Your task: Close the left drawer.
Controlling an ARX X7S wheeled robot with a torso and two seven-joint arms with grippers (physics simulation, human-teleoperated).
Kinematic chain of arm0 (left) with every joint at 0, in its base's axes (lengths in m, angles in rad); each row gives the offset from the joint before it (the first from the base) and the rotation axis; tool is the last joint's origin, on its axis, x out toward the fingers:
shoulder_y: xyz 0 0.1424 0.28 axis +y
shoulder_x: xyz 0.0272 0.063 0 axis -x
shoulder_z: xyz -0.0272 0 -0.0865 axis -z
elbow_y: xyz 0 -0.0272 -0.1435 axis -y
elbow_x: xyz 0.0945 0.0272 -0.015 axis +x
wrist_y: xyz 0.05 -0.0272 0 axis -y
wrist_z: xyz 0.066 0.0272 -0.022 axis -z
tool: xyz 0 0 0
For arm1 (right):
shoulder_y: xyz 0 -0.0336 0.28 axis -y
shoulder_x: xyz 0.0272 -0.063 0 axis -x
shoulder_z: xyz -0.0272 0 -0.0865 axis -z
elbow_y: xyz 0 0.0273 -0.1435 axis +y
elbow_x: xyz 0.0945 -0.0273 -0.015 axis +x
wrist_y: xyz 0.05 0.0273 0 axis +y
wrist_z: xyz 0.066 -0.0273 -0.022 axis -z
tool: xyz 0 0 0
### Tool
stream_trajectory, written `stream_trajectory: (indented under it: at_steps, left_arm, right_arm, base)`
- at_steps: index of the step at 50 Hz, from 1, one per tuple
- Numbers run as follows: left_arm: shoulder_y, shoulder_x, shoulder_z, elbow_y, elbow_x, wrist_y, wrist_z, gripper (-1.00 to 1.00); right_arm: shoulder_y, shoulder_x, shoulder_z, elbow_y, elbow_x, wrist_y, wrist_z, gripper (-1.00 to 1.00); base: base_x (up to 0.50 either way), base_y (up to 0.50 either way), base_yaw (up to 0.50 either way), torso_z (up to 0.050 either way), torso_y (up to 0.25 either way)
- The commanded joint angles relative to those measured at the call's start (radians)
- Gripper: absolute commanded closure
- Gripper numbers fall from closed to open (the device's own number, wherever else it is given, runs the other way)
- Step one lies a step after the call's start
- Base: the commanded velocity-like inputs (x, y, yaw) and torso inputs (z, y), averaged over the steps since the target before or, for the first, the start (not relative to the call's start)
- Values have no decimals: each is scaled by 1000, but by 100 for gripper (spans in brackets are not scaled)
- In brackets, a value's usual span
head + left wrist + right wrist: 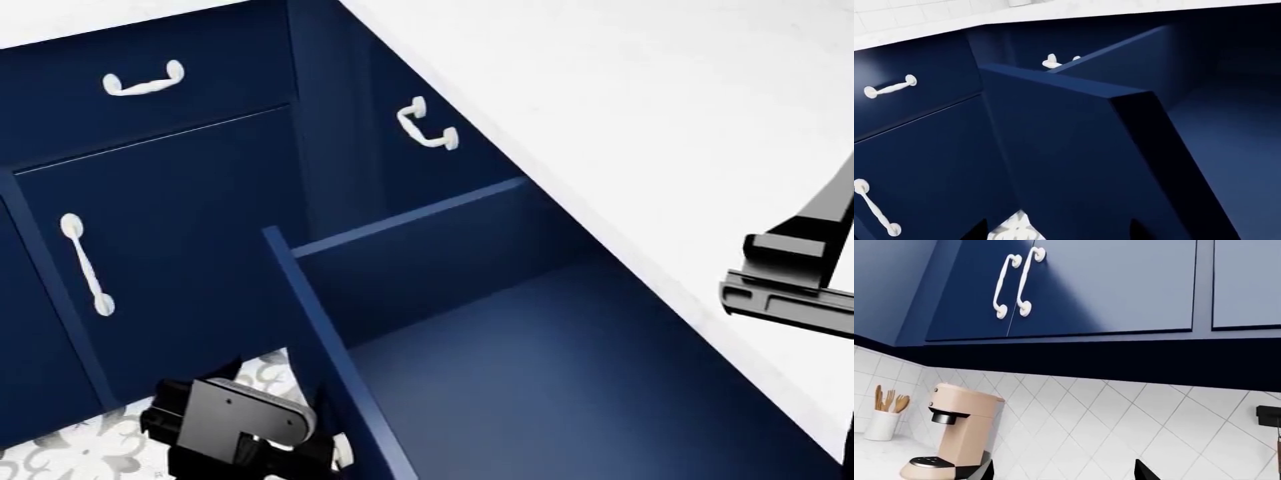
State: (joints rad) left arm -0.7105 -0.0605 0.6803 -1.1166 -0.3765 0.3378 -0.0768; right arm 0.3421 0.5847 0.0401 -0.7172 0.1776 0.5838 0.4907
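Drawer (561, 340) hangs open beside three white handles.

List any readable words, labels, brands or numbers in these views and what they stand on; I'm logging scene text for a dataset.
None: no view shows any readable text.
The coffee machine has no visible brand or label.
The left drawer, the other cabinet fronts, the countertop and the wall tiles are plain.

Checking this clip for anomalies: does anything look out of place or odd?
Only the left drawer, which stands pulled far out from under the countertop, empty inside. The neighbouring drawer and cabinet door sit flush. Nothing looks spilled or damaged.
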Motion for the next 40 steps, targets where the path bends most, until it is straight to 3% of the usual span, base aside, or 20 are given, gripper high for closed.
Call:
stream_trajectory:
  at_steps: [1, 40]
  left_arm:
    - [39, 39, 296, 108, 30, -45, 86, -100]
    - [91, 4, 389, 282, 52, -114, 66, -100]
  right_arm:
    - [-11, 4, 16, -12, 5, 5, 2, -100]
    - [-21, 5, 15, -24, 9, 7, 7, -100]
  base:
    - [0, 0, 0, 0, 0]
    - [0, 0, 0, -1, 0]
